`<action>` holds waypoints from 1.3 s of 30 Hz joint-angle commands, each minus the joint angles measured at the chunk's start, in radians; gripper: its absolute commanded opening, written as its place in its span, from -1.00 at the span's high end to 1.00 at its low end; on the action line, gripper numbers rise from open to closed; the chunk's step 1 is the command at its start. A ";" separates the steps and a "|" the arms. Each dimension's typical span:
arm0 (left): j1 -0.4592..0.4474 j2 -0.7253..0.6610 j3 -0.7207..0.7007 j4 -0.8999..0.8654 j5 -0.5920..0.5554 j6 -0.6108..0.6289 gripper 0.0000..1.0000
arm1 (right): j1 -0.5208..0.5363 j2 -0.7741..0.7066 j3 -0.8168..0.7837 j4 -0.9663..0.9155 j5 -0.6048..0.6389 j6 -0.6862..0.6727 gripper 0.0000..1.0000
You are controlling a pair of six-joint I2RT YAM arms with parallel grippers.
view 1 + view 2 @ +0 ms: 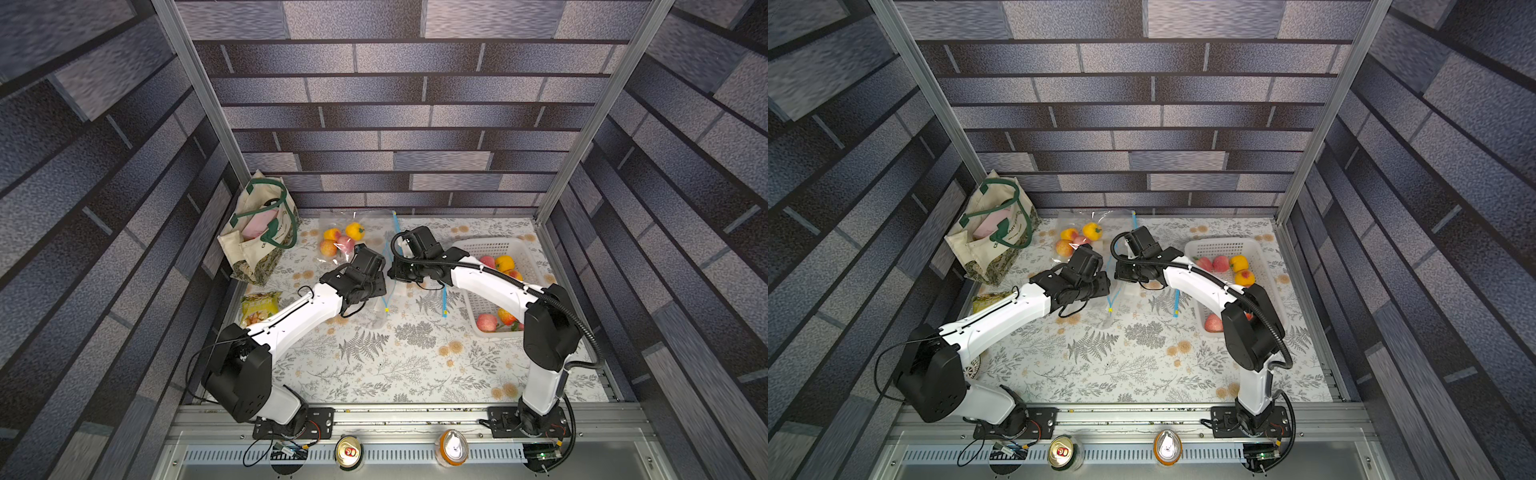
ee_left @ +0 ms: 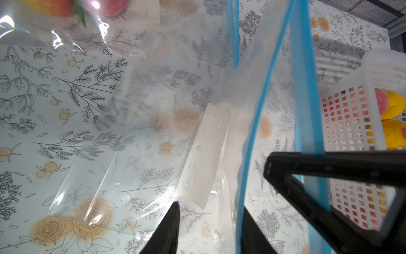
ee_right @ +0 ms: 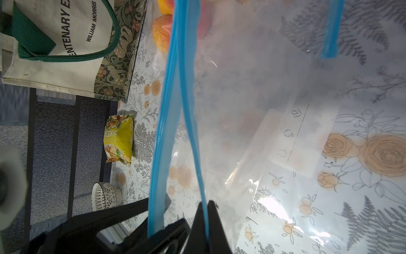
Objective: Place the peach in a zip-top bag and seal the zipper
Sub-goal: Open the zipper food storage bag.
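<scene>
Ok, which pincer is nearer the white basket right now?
Right. The right pincer, shut on the zip-top bag, lies toward the basket; the left pincer is just beyond it, farther away.

Table (image 1: 415, 365): tote bag (image 1: 259, 232) in far-left corner. Fruit-filled bag (image 1: 345, 239) just right of it, near back wall. Snack packet (image 1: 259, 307) at left edge, before tote bag. Bowl (image 1: 972, 368) further forward, same edge. Basket (image 1: 490, 245) on right side, fruit (image 1: 504, 262) in it. Zip-top bag (image 1: 387, 299) at centre, between fruit-filled bag and basket. Two cans (image 1: 348, 452) on front rail, off table.
</scene>
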 commanded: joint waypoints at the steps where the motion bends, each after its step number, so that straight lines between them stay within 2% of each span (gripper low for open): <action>1: 0.030 0.013 0.046 -0.014 0.031 0.038 0.13 | 0.017 -0.044 -0.024 -0.008 -0.019 0.007 1.00; 6: 0.082 0.083 0.099 0.013 0.188 0.066 0.14 | 0.030 -0.064 -0.041 0.000 -0.031 0.006 1.00; 8: 0.103 0.110 0.109 0.046 0.290 0.065 0.19 | 0.029 -0.063 -0.045 0.000 -0.029 0.006 1.00; 10: 0.106 0.126 0.127 0.049 0.321 0.077 0.28 | 0.030 -0.059 -0.043 -0.007 -0.018 0.002 1.00; 13: 0.103 0.134 0.161 0.018 0.307 0.103 0.42 | 0.031 -0.061 -0.042 -0.017 -0.003 -0.002 1.00; 18: 0.101 0.122 0.218 -0.122 0.226 0.157 0.82 | 0.027 -0.070 -0.057 -0.050 0.094 0.012 1.00; 24: 0.098 0.093 0.278 -0.289 0.164 0.220 1.00 | 0.019 -0.055 -0.125 0.002 0.156 0.113 1.00; 27: 0.073 0.103 0.354 -0.409 0.075 0.276 1.00 | 0.018 -0.042 -0.166 0.056 0.149 0.168 1.00; 34: -0.032 0.253 0.589 -0.681 -0.055 0.342 1.00 | 0.020 -0.028 -0.179 0.104 0.105 0.169 0.74; 39: -0.030 0.353 0.610 -0.652 -0.004 0.316 1.00 | 0.011 -0.114 -0.200 0.061 0.062 0.078 0.21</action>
